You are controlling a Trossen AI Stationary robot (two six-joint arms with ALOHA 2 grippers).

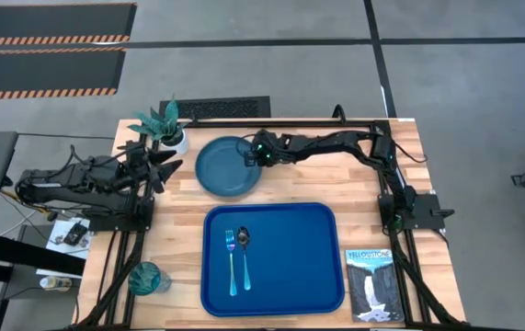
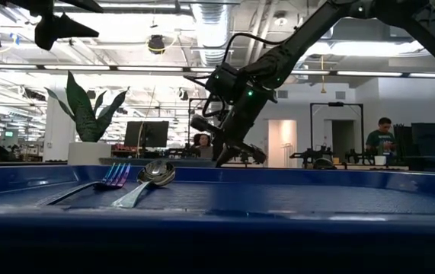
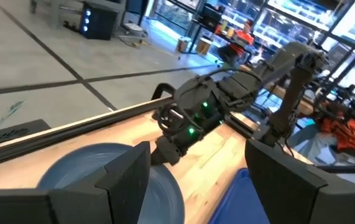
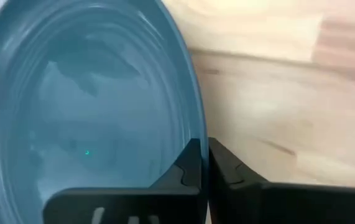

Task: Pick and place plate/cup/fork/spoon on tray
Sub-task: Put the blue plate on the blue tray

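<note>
Wooden worktop (image 1: 290,179) lies bare beside the plate (image 1: 227,167); right claw (image 4: 204,163) pinches its rim — left claw (image 3: 193,171) gapes, empty.

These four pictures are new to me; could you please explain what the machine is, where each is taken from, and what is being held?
It is a two-armed robot at a wooden table. One picture looks straight down, one looks level across the table, and two come from cameras on the wrists.

From above, the right gripper has shut on the rim of the plate; its wrist camera shows the fingers pinching that edge. The left gripper waits open beside a potted plant, holding nothing.

The fork and spoon lie side by side in the blue tray. The cup stands off the tray near the table's left edge, and a book lies right of the tray.
</note>
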